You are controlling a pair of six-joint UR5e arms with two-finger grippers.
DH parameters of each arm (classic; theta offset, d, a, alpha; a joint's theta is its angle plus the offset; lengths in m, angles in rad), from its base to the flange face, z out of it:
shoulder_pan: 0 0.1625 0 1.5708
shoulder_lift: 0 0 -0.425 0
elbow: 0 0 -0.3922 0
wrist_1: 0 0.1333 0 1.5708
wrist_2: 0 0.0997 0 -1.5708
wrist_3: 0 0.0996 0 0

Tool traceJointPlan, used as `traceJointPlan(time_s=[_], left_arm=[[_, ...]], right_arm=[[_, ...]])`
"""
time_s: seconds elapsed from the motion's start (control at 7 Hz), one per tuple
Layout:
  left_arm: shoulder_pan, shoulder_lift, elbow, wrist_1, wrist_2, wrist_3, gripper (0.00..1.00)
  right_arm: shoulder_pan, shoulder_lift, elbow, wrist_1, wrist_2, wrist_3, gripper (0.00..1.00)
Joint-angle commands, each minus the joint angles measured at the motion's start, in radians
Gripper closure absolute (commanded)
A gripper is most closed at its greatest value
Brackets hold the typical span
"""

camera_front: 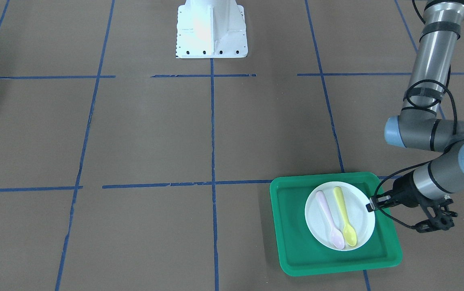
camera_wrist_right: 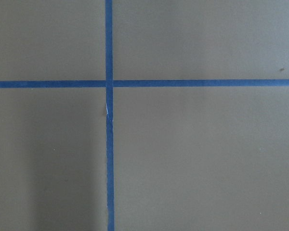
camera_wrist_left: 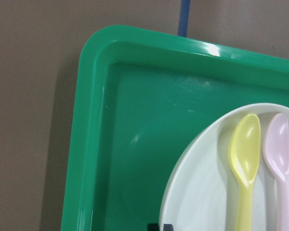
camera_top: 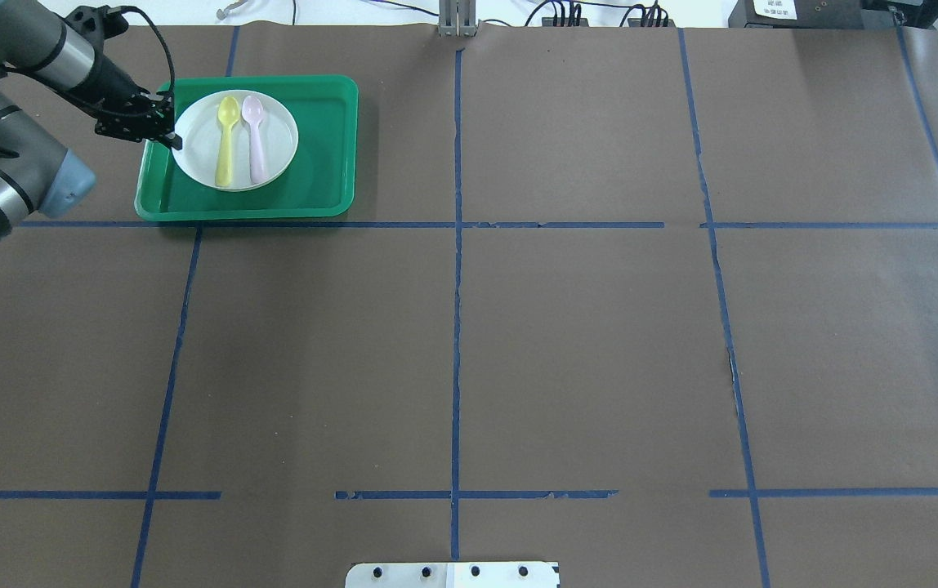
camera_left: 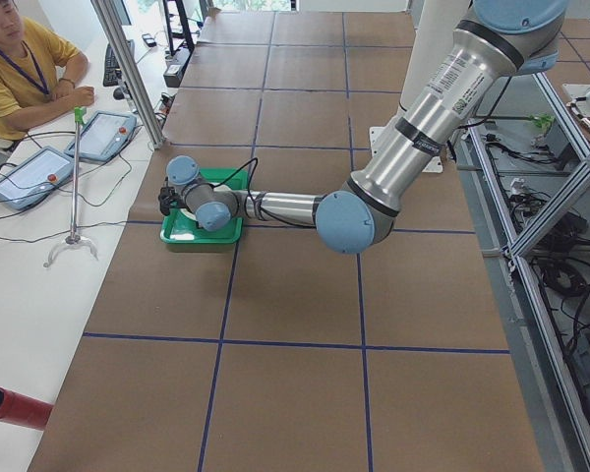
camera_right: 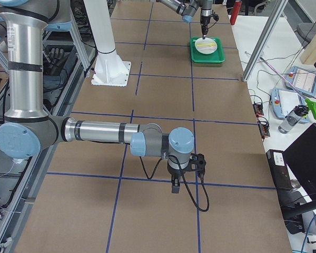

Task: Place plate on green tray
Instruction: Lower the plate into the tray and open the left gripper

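Inside the green tray (camera_front: 292, 226): the plate (camera_front: 363, 218), with pink spoon (camera_front: 329, 218) and yellow spoon (camera_front: 344, 214) side by side. Pinched at the rim by the left gripper (camera_front: 371, 207). Right gripper (camera_right: 175, 187) low over the table (camera_right: 226, 105); cannot tell whether spread or closed.

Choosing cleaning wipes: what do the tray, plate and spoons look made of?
The green tray looks like glossy moulded plastic: bright highlights on the rim, fine scratches inside. The plate seems smooth white plastic, possibly melamine, with a soft sheen. The yellow spoon and pink spoon look like satin pastel plastic.
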Motion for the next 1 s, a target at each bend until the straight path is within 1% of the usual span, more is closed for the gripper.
traceJointPlan(time_s=[0.0, 0.14, 0.29, 0.43, 0.57, 0.71, 0.86], left_arm=[[0.035, -0.026, 0.051, -0.03, 0.012, -0.018, 1.0], [0.035, -0.024, 0.043, -0.03, 0.014, -0.019, 0.45], [0.027, -0.018, 0.011, -0.025, 0.014, -0.024, 0.0], [-0.001, -0.006, -0.029, -0.022, 0.012, -0.076, 0.0], [-0.04, 0.055, -0.138, -0.01, 0.005, -0.081, 0.0], [-0.083, 0.16, -0.276, 0.06, -0.021, -0.056, 0.0], [-0.126, 0.225, -0.362, 0.135, -0.087, 0.047, 0.0]], right_arm=[[0.0, 0.0, 0.0, -0.001, 0.001, 0.0, 0.0], [0.0, 0.0, 0.0, 0.001, -0.001, 0.0, 0.0], [0.0, 0.0, 0.0, 0.001, -0.001, 0.0, 0.0], [0.0, 0.0, 0.0, 0.001, -0.001, 0.0, 0.0], [0.0, 0.0, 0.0, 0.001, 0.001, 0.0, 0.0], [0.0, -0.002, 0.0, 0.001, -0.001, 0.0, 0.0], [0.0, 0.0, 0.0, 0.001, -0.001, 0.0, 0.0]])
